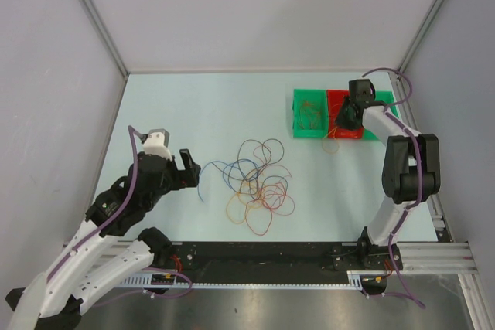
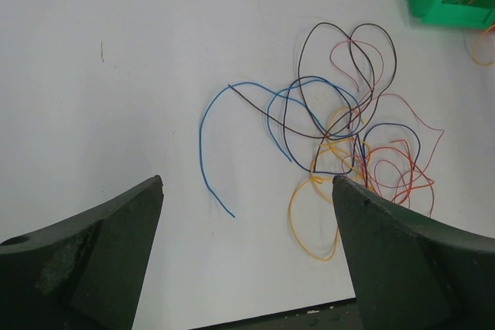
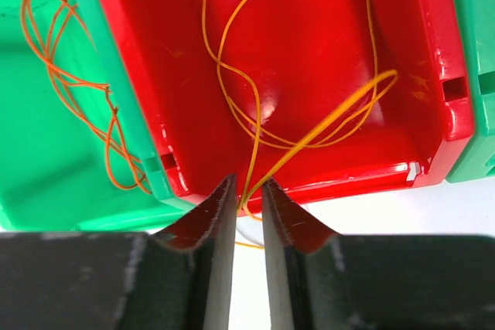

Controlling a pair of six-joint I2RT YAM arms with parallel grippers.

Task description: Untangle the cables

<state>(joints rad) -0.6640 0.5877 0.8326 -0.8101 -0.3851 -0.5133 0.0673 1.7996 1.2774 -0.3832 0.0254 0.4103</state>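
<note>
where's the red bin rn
In the top view the red bin sits toward the far right of the table, just right of a green bin and under the right gripper.

No text, label, brand, number or sign can be read in any of the three views.
</note>
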